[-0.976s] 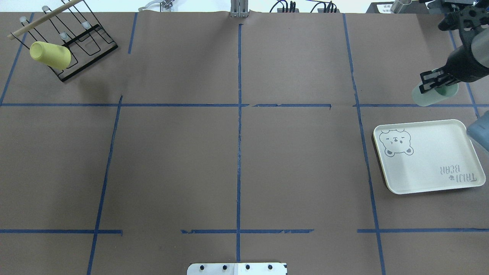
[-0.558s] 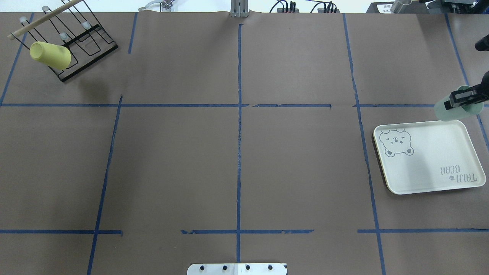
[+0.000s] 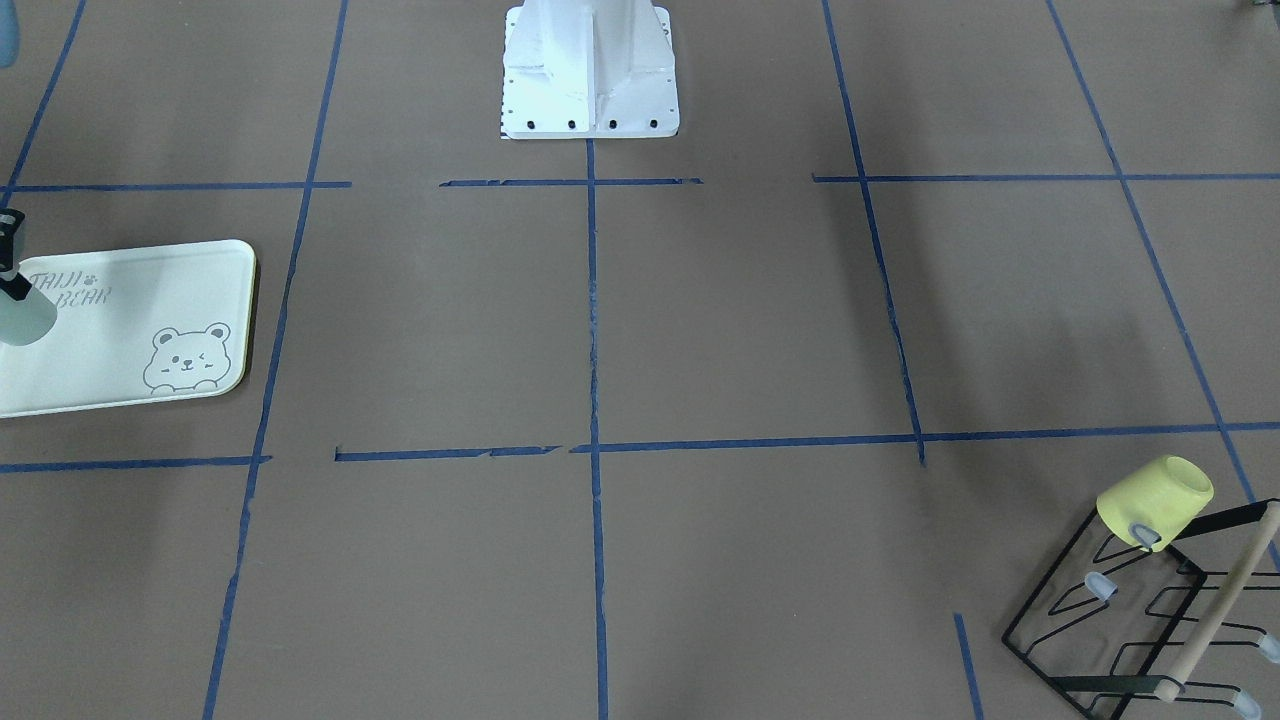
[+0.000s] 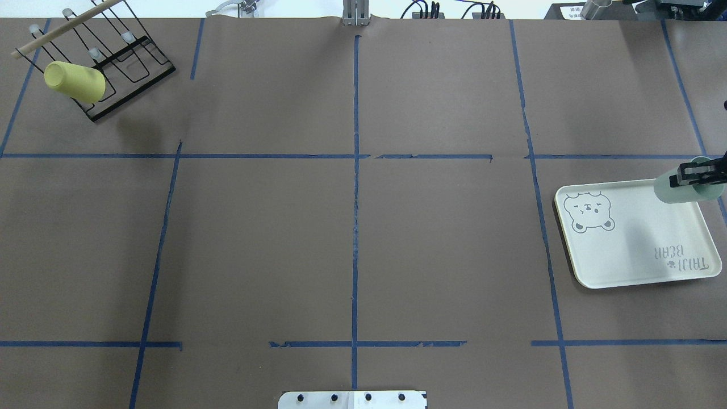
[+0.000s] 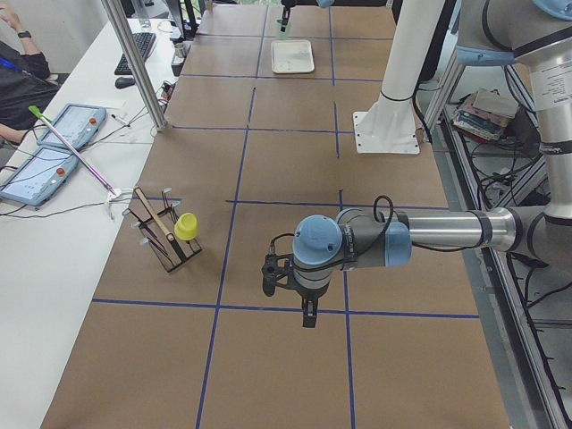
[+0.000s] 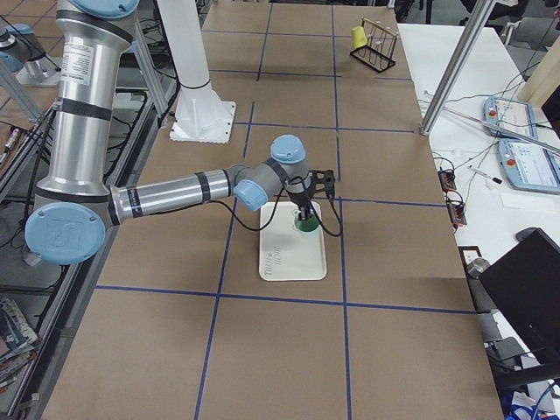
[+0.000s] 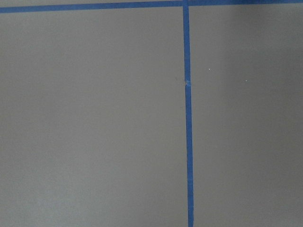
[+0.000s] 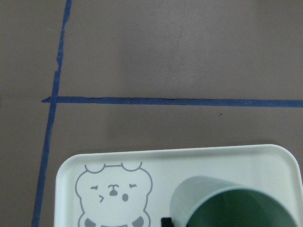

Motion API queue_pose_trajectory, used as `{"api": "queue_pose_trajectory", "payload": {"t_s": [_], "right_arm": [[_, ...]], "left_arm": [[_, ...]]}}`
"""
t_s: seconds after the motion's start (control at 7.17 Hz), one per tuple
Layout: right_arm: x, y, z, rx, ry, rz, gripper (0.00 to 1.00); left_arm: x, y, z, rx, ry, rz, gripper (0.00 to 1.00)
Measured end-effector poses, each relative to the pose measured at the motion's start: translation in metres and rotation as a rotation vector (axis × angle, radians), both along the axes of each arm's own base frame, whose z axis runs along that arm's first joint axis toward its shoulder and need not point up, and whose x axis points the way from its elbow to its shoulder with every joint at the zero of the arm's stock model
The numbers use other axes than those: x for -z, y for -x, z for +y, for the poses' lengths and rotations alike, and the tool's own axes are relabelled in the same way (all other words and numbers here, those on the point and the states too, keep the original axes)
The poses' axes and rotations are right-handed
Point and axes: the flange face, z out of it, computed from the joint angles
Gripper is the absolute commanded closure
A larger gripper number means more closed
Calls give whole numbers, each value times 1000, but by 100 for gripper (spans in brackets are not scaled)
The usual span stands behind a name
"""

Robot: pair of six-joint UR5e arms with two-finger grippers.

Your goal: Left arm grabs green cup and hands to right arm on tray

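The green cup (image 4: 679, 191) is a pale mint tumbler, held tilted over the far right corner of the tray (image 4: 627, 244). My right gripper (image 4: 681, 175) is shut on the cup's rim. In the right wrist view the cup's open mouth (image 8: 232, 203) hangs above the tray (image 8: 189, 163), next to the bear drawing. The cup (image 3: 22, 318) and tray (image 3: 130, 310) also show in the front view. My left gripper (image 5: 288, 302) shows only in the exterior left view, far from the tray, with nothing seen in it; I cannot tell if it is open or shut.
A yellow cup (image 4: 75, 81) hangs on a black wire rack (image 4: 128, 59) with a wooden stick at the far left corner. The foot of a white stand sits at the near edge. Blue tape lines cross the brown table.
My right gripper has carried the green cup from beyond the tray's far edge toward me, to above the tray's far right corner. The tray and yellow cup have not moved.
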Motion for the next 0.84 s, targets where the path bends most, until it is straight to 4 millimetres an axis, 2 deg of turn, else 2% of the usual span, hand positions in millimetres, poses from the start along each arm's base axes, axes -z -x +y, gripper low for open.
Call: {"api": "queue_pose_trajectory", "payload": {"t_s": [0.28, 0.56, 0.7, 0.84], "right_arm": [[-12, 44, 11, 0, -5, 16, 96], [-26, 60, 28, 37, 18, 40, 81], [-35, 62, 34, 48, 35, 55, 60], [-40, 62, 37, 56, 48, 64, 1]], "left_arm": [[0, 0, -1, 1, -1, 2, 0], [-2, 0, -1, 2, 3, 3, 0], [-3, 0, -1, 2, 4, 4, 0], [-3, 0, -1, 1, 5, 4, 0]]}}
